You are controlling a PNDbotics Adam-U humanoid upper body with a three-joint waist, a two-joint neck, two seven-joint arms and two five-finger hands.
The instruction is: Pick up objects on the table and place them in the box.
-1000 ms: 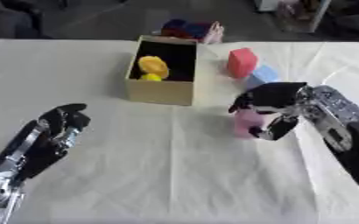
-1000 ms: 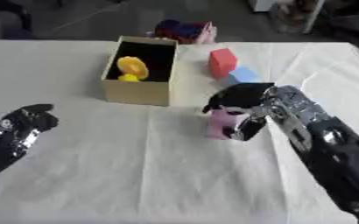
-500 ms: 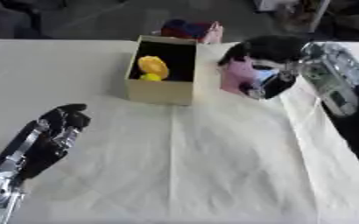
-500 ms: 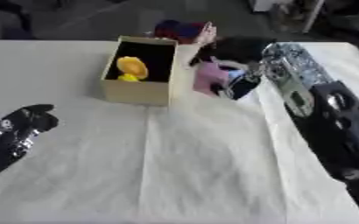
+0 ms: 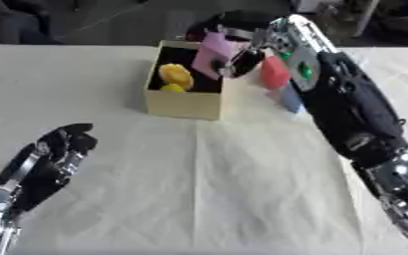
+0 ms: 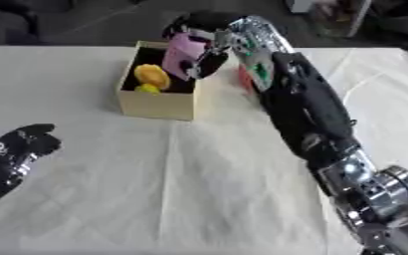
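The robot's right hand (image 5: 234, 37) has its fingers curled round a pink, flat-sided rectangular block (image 5: 209, 52), carried in the air over the far right part of the open tan cardboard box (image 5: 183, 104); the block lies at the fingertips, well to the left of the palm, so the relation that matters is vertical: the box opening sits straight below the block, with the box's right wall just beside the block's lower right corner; the release likely calls for a small shift left, or the block may clip that wall.

The block's long axis runs roughly up-down, tilted with its top leaning away toward the far right; its broad pink face looks toward the camera and the left; whether its lower end has crossed the box rim cannot be told.

Inside the box lie yellow rounded objects (image 5: 175, 77) on the near-left side; free dark floor shows under the block.

Still on the white cloth-covered table (image 5: 242, 189): a red cube-like block (image 5: 273, 75) just right of the box, a light blue block (image 5: 289, 97) just nearer than it, both partly hidden by the right forearm; these lie nearer the right arm.

The robot's left hand (image 5: 47, 162) rests idle at the lower left, fingers relaxed and holding nothing, well apart from the box.
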